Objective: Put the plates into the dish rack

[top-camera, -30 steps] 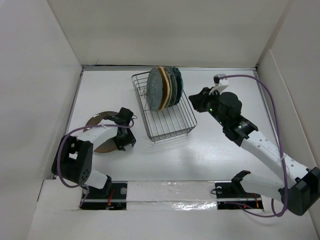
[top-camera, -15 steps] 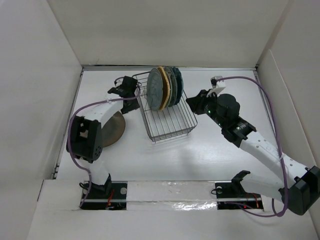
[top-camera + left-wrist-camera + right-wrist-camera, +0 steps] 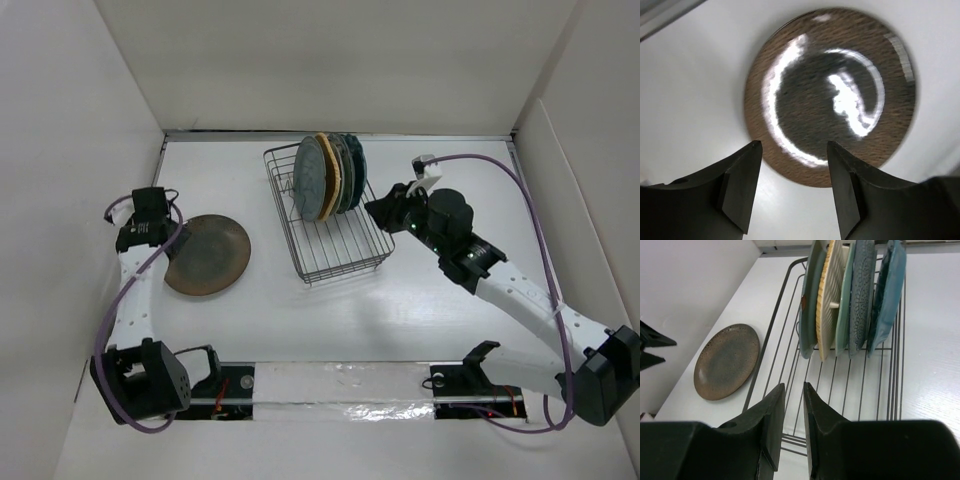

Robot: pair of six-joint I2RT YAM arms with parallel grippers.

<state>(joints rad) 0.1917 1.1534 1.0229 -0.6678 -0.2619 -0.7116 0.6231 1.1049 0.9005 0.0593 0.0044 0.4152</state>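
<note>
A large brown plate lies flat on the table, left of the dish rack. Several plates stand upright on edge at the back of the rack. My left gripper hovers by the brown plate's left edge. In the left wrist view the gripper is open and empty, and the brown plate lies beyond its tips. My right gripper is at the rack's right side. Seen from its wrist, it hangs over the rack wires with its jaws narrowly apart on nothing.
White walls close in the table on the left, back and right. The left arm's cable loops beside the left wall. The right arm's purple cable arches over the table's right side. The arm bases sit along the near edge.
My left arm has swung from the rack's back-left corner out to the left wall, and its jaws have opened wider. The brown plate now lies flat and uncovered. The right gripper edged toward the rack.
</note>
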